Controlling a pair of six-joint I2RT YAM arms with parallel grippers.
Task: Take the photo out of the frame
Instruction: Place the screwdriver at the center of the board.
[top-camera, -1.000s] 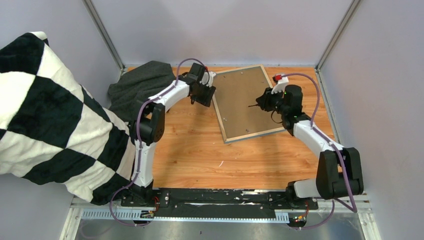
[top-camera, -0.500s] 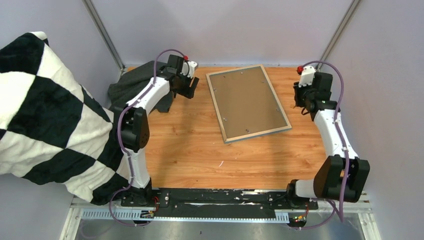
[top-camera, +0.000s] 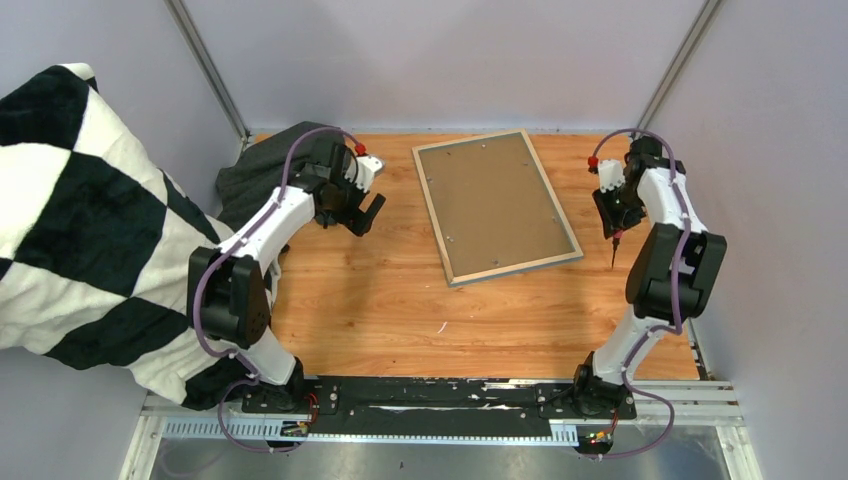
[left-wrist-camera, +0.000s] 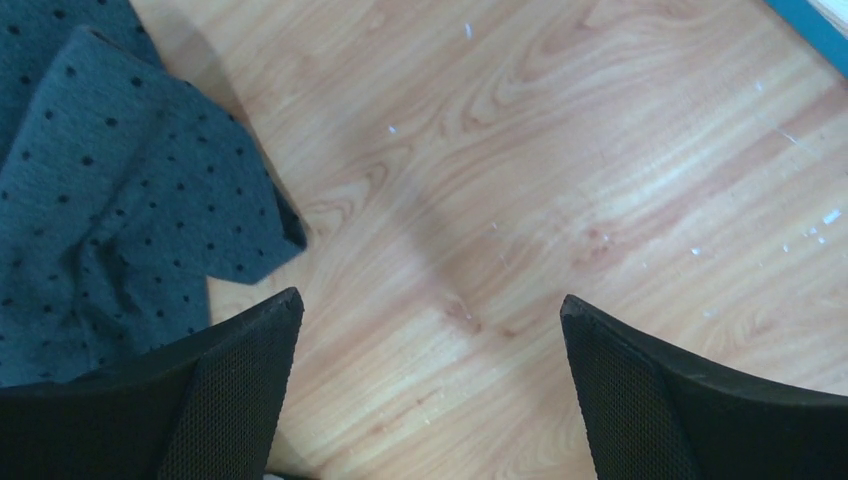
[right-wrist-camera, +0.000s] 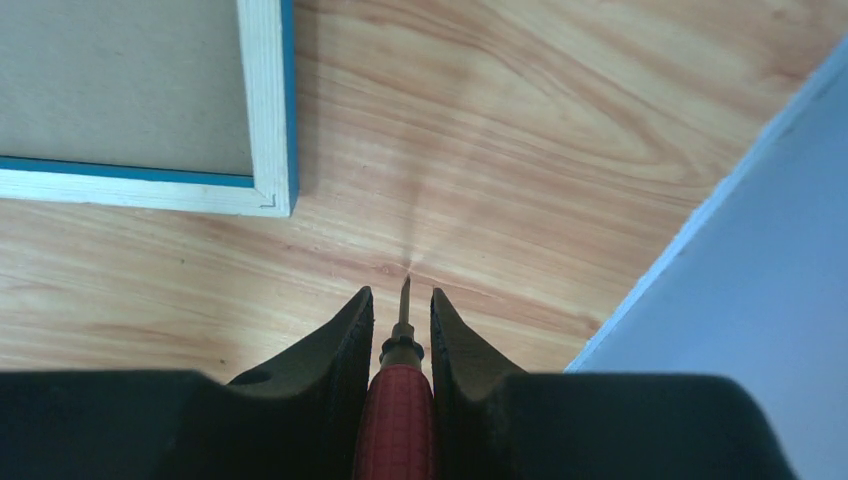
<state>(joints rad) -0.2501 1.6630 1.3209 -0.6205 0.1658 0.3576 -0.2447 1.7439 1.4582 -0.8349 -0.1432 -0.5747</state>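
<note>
- Top view: the frame (top-camera: 515, 266) lies flat and face-down on the table (top-camera: 400, 310), towards the back and a bit right of centre, turned at a slight angle. All you get is its pale wood edge around the brown backing board (top-camera: 495, 200). The photo doesn't show from this side.
- The left pincer (top-camera: 368, 218) hangs over bare wood, near the frame's left side but clear of it. A dark grey cloth (top-camera: 270, 170) is bunched in the back-left corner behind it, and a big black-and-white checked blanket (top-camera: 90, 230) fills the left edge.
- The right pincer (top-camera: 611, 228) is off to the frame's right, close to the side wall and not touching the frame.
- Left wrist view: both fingers are spread wide with nothing between them, just wood grain below. The cloth turns out to be dotted and lies at the left. A sliver of blue shows in the top right corner.
- Right wrist view: the fingers are clamped on a red-handled screwdriver (right-wrist-camera: 398, 410), its metal tip pointing down at the table. One frame corner sits upper left, well apart from the tip, with a blue outer side, pale wood back and brown board inside.
</note>
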